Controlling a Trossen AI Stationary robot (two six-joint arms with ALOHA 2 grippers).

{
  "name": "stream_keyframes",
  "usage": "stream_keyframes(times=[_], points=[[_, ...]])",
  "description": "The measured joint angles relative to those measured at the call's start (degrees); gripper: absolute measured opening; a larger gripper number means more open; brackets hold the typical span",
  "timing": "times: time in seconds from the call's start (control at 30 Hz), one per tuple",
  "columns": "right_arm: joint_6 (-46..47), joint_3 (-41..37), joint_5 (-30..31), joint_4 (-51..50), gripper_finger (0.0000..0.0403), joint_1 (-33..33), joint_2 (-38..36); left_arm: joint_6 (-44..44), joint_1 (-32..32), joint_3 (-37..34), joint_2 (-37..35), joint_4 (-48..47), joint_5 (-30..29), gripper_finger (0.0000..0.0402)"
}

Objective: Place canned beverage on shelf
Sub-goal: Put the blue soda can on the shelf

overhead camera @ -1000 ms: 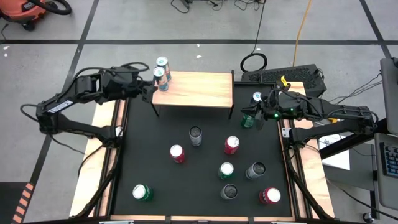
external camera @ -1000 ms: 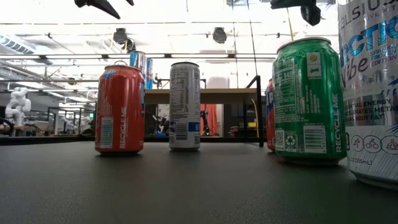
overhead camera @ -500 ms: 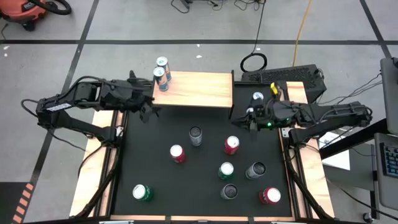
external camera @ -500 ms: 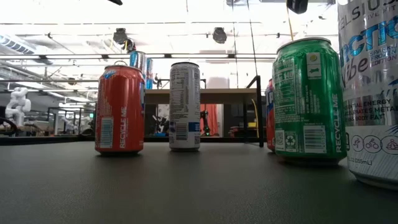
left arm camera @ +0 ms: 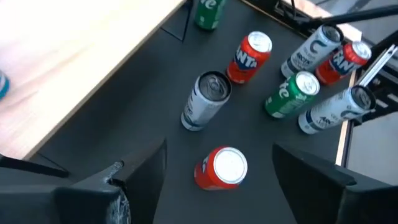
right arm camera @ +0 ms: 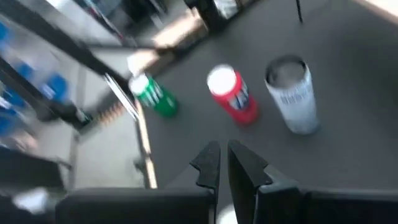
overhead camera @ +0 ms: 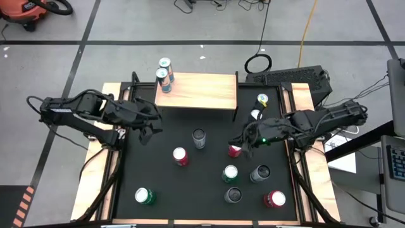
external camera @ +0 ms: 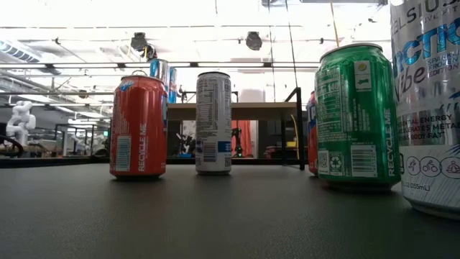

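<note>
The black table (overhead camera: 164, 183) spreads under my arms. The wooden shelf (overhead camera: 202, 92) sits beyond my left gripper (overhead camera: 147, 128), whose fingers are spread and empty. My right gripper (overhead camera: 240, 144), pinched closed on nothing, hovers beside a red can (overhead camera: 235, 149).
</note>
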Motion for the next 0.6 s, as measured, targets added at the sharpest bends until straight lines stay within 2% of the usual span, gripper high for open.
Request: stream_keyframes(times=[0.27,0.5,0.6], points=[[2.9,18.0,-5.9,-27.7,0.0013,2.0,7.5,-0.8,-1.6,-0.7,2.8,1.8,-0.4,0.0287],[10.8,26.3,-5.4,-45.7,0.0013,2.1,9.6,-1.0,-2.7,-0.7,5.5,3.1,-0.2,0.0287],[17.4,28.1,-1.4,-50.2,0.0013,1.3,9.3,-1.3,-2.8,-0.7,6.8,3.2,-0.2,0.0287]])
